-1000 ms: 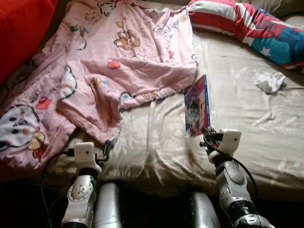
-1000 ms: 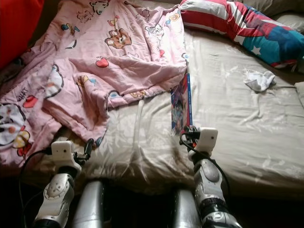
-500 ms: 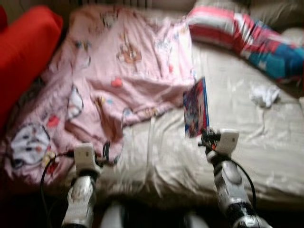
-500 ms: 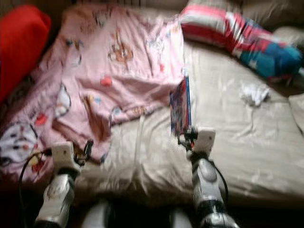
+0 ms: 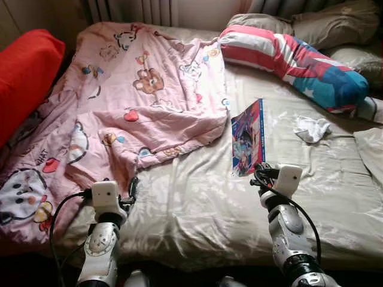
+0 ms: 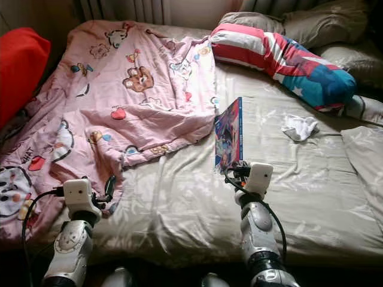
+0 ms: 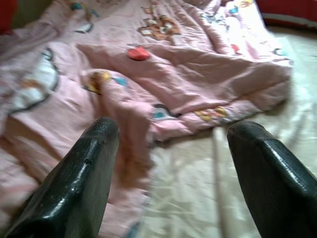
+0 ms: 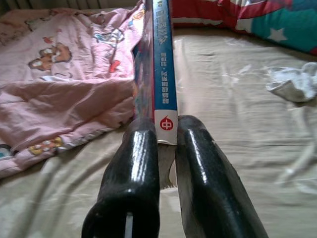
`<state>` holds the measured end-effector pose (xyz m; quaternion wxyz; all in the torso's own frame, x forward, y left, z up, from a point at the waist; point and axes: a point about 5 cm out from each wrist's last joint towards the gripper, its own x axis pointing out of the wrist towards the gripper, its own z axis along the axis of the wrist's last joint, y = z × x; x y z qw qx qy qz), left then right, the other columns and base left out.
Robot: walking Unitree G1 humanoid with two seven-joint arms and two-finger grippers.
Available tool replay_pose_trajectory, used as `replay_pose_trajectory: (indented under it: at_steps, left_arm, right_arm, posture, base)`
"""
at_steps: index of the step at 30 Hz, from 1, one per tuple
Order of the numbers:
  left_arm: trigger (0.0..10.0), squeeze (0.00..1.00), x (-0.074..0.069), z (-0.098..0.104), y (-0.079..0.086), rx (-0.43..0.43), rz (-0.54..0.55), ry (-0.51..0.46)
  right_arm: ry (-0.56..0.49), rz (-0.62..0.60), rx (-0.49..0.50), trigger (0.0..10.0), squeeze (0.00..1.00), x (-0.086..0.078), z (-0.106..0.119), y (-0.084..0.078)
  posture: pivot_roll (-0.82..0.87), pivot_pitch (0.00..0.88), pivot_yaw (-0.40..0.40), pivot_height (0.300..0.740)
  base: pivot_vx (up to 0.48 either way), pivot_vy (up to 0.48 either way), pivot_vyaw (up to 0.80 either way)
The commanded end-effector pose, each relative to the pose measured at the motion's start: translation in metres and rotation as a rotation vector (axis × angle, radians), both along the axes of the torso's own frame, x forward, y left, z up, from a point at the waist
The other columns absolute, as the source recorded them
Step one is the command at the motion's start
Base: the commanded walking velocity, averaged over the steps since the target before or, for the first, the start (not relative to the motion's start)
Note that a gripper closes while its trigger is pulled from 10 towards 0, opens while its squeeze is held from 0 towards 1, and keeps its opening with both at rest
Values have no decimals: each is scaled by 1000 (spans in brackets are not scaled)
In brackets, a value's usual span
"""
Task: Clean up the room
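Book, thin and colourful, stands on edge above the bed, pinched at its spine by the right gripper. Left gripper hovers spread wide over the pink blanket; beyond lie a crumpled white cloth and striped pillow.

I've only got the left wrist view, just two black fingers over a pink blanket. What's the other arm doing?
Observer: The right gripper is shut on a blue book, held edge-up above the bed sheet.
Operator: Anything else lying on the bed?
Observer: A crumpled white cloth lies on the sheet, to the book's right.
Operator: What's at the head of the bed?
Observer: A red, white and blue striped pillow lies across it.
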<state>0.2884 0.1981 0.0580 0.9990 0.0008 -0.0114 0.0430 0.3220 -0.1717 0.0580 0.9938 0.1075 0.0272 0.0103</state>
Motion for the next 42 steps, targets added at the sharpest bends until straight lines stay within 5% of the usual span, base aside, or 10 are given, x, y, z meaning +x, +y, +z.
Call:
replay_pose_trajectory:
  at_steps: [1,29,42]
  left_arm:
    - [10000,0,-5,-7,3,3,1,26]
    - [10000,0,-2,-5,0,14,-31,20]
    - [10000,0,-2,-6,0,9,-30,26]
  right_arm:
    - [-21,-18,9,10000,0,1,4,-3]
    - [5,-44,33,10000,0,0,0,-5]
    - [71,-97,98,10000,0,-3,-10,-12]
  posture:
    - [91,171,-91,731]
    - [88,149,-77,731]
    - [94,159,-79,731]
  base:
    - [0,-480,0]
    - [0,-475,0]
    - [0,-24,0]
